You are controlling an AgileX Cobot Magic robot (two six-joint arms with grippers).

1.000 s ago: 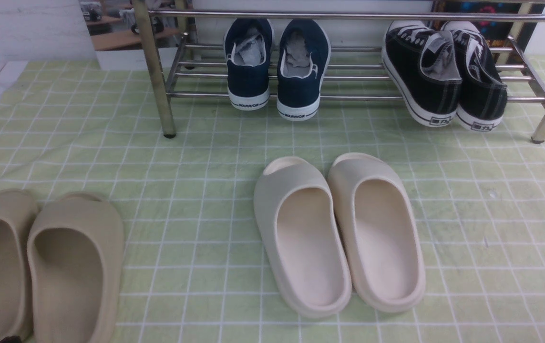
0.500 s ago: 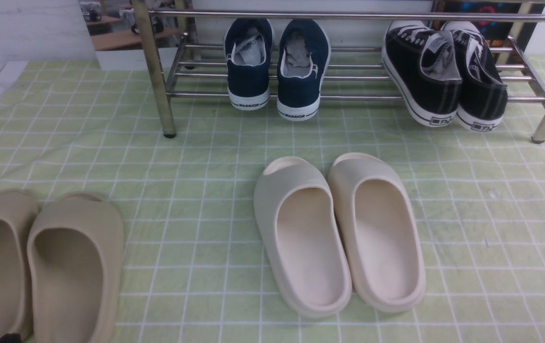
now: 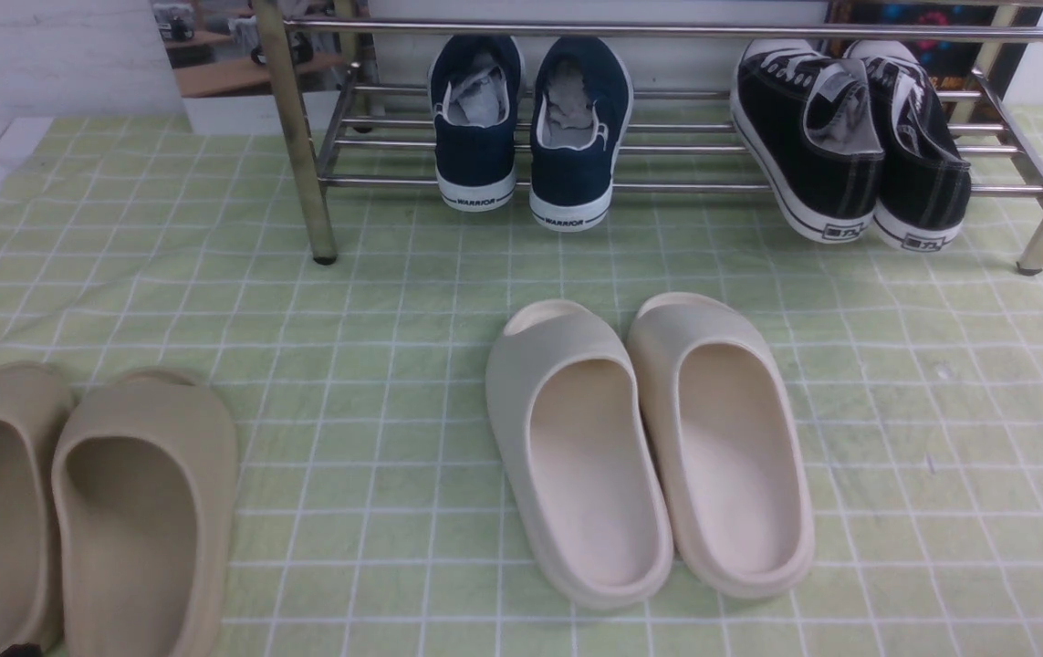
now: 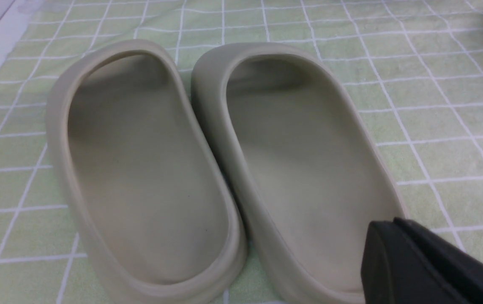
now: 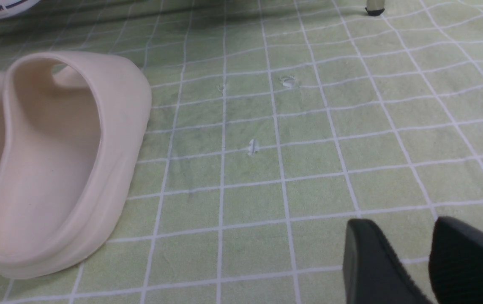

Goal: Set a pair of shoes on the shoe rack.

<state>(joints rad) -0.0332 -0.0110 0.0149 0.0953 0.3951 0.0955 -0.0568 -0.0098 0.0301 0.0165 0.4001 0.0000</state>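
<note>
Green checked cloth (image 3: 375,301) covers the floor; white wall (image 3: 37,46) behind. Left hand (image 4: 431,270) pressed together, right hand (image 5: 410,257) spread.

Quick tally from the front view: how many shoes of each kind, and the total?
Navy slip-on sneakers, on the shoe rack: 2
Black lace-up sneakers, on the rack: 2
Cream slides, on the checked cloth: 2
Tan slides, on the cloth: 2
Total: 8 shoes

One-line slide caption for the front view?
Navy shoes and black sneakers sit on the chrome rack; two slide pairs remain on the cloth.
</note>
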